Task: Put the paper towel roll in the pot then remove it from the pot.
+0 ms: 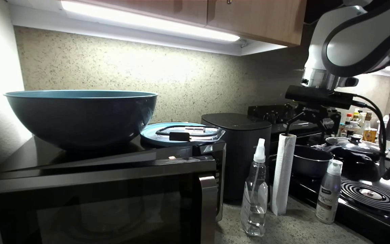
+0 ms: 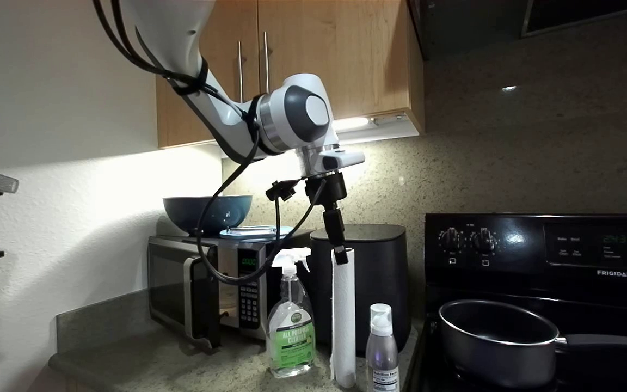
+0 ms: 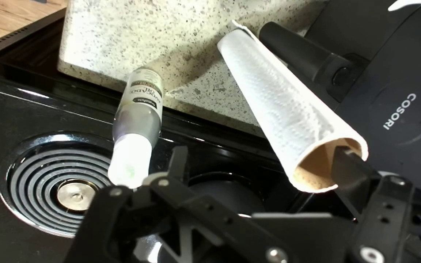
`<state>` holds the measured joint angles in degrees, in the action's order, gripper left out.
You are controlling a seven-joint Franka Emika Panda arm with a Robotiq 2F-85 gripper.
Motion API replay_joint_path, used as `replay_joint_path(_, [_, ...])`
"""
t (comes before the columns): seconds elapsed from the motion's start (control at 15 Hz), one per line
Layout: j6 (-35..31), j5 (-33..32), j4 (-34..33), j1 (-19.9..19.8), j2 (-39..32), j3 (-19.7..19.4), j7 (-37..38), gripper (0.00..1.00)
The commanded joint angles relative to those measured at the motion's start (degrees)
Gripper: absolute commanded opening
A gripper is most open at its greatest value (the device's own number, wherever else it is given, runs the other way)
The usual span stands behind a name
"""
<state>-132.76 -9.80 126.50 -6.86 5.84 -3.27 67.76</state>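
The paper towel roll (image 1: 283,176) (image 2: 343,321) stands on the counter beside the stove, slim, white and nearly upright. My gripper (image 1: 306,131) (image 2: 340,255) is at its top with the jaws wide open. In the wrist view the gripper (image 3: 261,157) has one of its fingers (image 3: 349,166) at the mouth of the hollow core, reaching in. The opposite finger stands well away, outside the roll (image 3: 272,98). Whether the inner finger touches the core wall, I cannot tell. The dark pot (image 1: 310,166) (image 2: 498,354) sits on the stove to the roll's right, with nothing visible inside it.
Close to the roll stand a clear spray bottle (image 1: 255,203) (image 2: 292,337) and an avocado oil bottle (image 1: 328,193) (image 3: 137,113). Behind it is a dark air fryer (image 1: 237,152) (image 2: 381,288). The microwave (image 1: 103,203) carries the large teal bowl (image 1: 80,118). A lidded pan (image 1: 357,145) occupies the stove.
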Motion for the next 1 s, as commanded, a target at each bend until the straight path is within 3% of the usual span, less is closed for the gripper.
replay_joint_path(0.0, [2.54, 2.95, -1.47, 0.04, -1.48, -0.40, -1.34, 1.00])
replay_joint_path(0.33, [3.96, 4.80, -2.18, 0.04, -2.78, -1.05, -1.23, 1.00])
replay_joint_path(0.4, [3.81, 5.12, -2.32, 0.06, -2.96, -1.20, -1.32, 0.75])
replay_joint_path(0.53, [3.28, 5.28, -2.49, 0.08, -3.20, -1.39, -1.17, 0.68])
replay_joint_path(0.93, [1.26, 4.03, -1.93, 0.15, -2.75, -1.45, -0.54, 0.27])
